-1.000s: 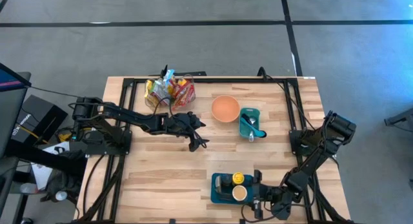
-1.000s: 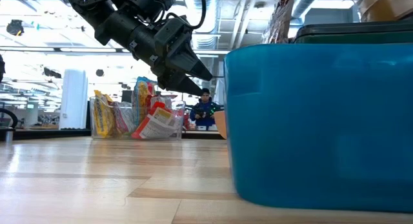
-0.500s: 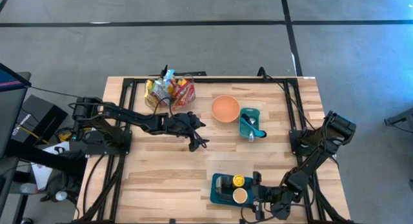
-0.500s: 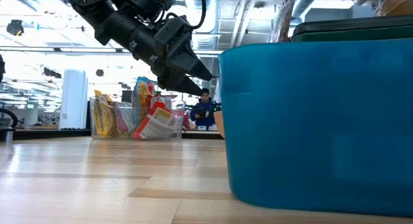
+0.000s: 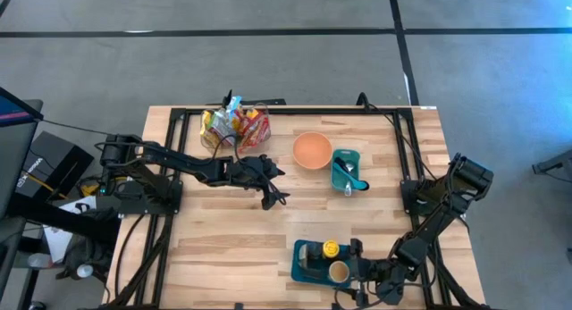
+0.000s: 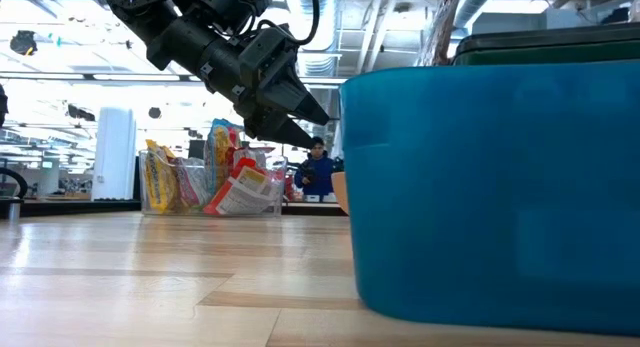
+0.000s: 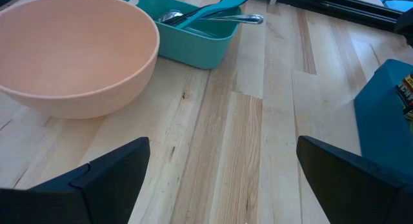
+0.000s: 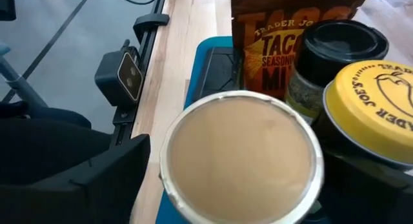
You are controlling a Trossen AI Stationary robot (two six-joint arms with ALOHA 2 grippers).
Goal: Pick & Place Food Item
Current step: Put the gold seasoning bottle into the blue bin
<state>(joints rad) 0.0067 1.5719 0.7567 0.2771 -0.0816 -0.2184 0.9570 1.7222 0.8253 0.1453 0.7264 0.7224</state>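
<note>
A blue bin point(image 5: 304, 265) stands at the table's near edge. In it are a tan-lidded cup point(image 8: 242, 156), a yellow-lidded jar point(image 8: 371, 114), a dark-lidded spice jar point(image 8: 335, 50) and a taco seasoning packet point(image 8: 284, 24). My right gripper point(image 5: 351, 272) is open at the bin's right side. Its fingers stand wide around the cup, and one finger point(image 8: 90, 179) shows beside it with a narrow gap. My left gripper point(image 5: 275, 194) hangs open and empty above the table's middle, near a peach bowl point(image 7: 71, 53).
A teal tray of utensils point(image 5: 348, 170) lies right of the bowl. A clear container of snack bags point(image 5: 235, 127) stands at the far left. In the low view the blue bin's wall point(image 6: 490, 197) fills the right half. Bare wood lies between the bowl and the bin.
The tan-lidded cup has sunk lower into the blue bin and shifted slightly toward the table's right edge. The bin itself has slid a little along the table.
</note>
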